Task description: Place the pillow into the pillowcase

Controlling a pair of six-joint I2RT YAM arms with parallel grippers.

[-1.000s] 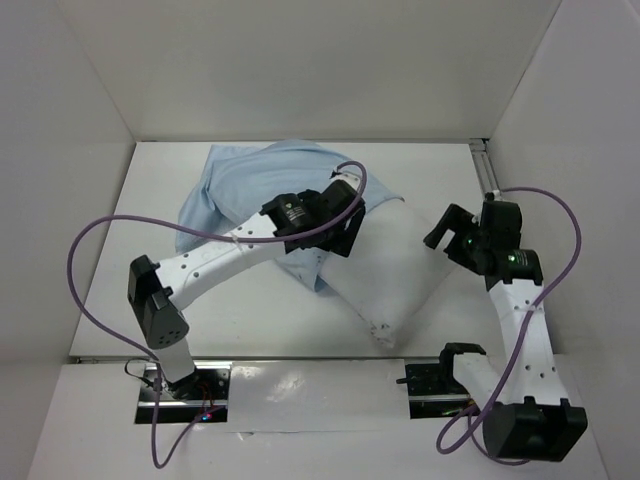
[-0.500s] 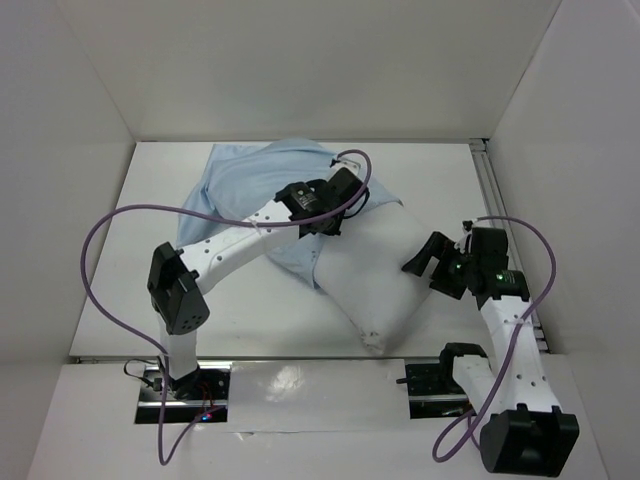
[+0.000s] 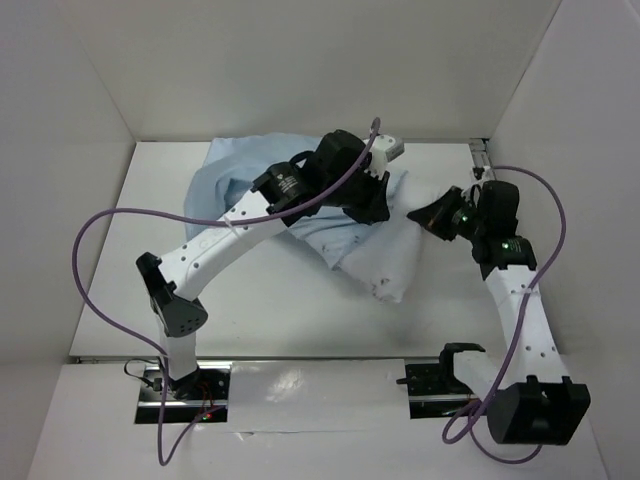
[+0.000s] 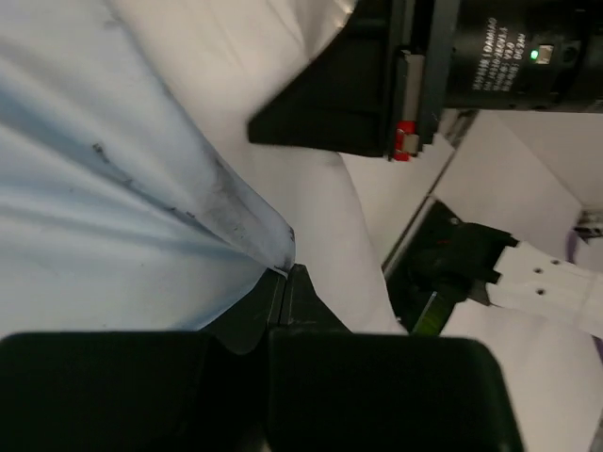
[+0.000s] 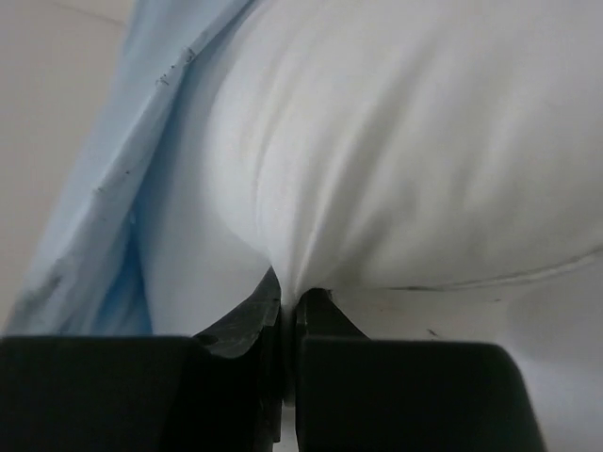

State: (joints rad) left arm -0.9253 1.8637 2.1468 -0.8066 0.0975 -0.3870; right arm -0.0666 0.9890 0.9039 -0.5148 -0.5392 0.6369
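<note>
The light blue pillowcase point(image 3: 235, 180) lies crumpled at the back middle of the table, over the back end of the white pillow point(image 3: 385, 258). My left gripper point(image 3: 378, 207) reaches over the pillowcase and is shut on the pillowcase's edge point(image 4: 268, 247) by the pillow. In the left wrist view the left gripper point(image 4: 285, 273) pinches blue cloth, with the pillow point(image 4: 325, 202) just beyond. My right gripper point(image 3: 422, 213) is at the pillow's back right end, shut on a fold of white fabric. In the right wrist view the pillow point(image 5: 405, 141) fills the frame above the right gripper point(image 5: 289, 294), and the pillowcase point(image 5: 94, 198) hangs at the left.
White walls close in the table point(image 3: 120, 290) on three sides. A metal rail point(image 3: 482, 158) runs along the right wall. Purple cables point(image 3: 100, 230) loop from both arms. The right arm's wrist point(image 4: 471, 56) is close in front of the left wrist camera.
Both grippers have closed, the left on the pillowcase edge and the right on the pillow. The left arm moved back and right. The pillow's near end has shifted back.
</note>
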